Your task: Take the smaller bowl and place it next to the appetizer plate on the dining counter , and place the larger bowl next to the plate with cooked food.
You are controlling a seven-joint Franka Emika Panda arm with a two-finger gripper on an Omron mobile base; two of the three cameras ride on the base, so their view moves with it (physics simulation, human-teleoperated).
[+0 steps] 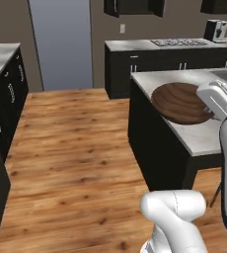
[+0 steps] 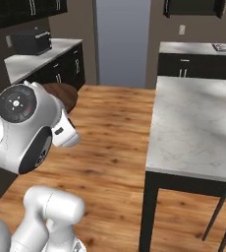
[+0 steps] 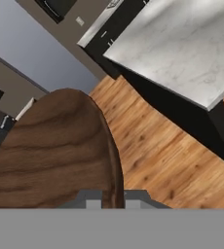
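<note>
Gripper [image 3: 113, 197] is clamping the wooden bowl [image 1: 182, 102] by its rim, carrying it in the air beside the marble counter [image 2: 198, 128], over the wood floor [image 1: 71, 163].

You see the bowl [image 3: 55, 151] filling the lower left, dark reddish-brown wood with grain running across it; its rim curves down to the gripper [image 3: 113, 198] at the bottom, and the two finger tips [image 3: 92, 197] sit tight on either side of that rim, clamped on it. To the upper right lies the counter [image 3: 182, 44], a pale marble slab with a dark underside; its near corner points to the right edge. Between bowl and counter you look at bare wooden floor [image 3: 158, 155]; top left shows a pale blue-grey panel [image 3: 31, 46] and dark cabinets [image 3: 106, 36] beyond.
</note>
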